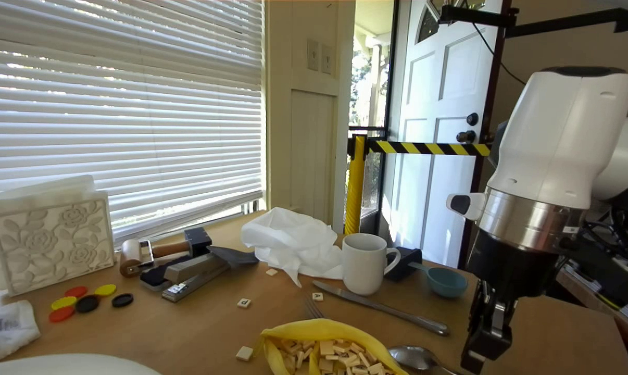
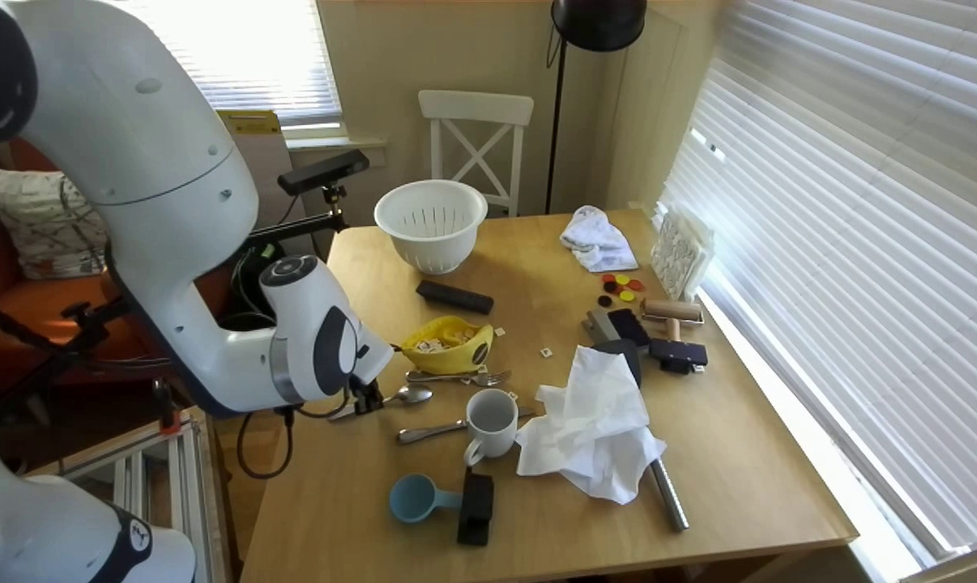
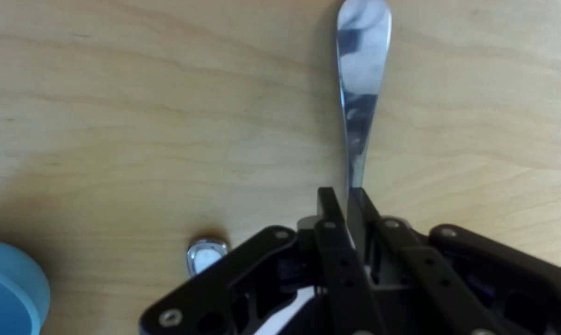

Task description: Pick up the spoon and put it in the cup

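Spoon (image 2: 411,394): bright metal with oval bowl and slim handle, at the pincer (image 3: 341,190), left of the white mug (image 2: 492,421) in an exterior view.
Pincer: fingers close together over the handle, a narrow gap at the tips; whether they pinch it cannot be told.
Handling: likely light, stiff and slick; best held mid-handle, squarely, lest it swivel.
Mug: smooth, ceramic-looking, probably chippable at the rim.
Bench (image 3: 169,139): pale wood, streaked grain.
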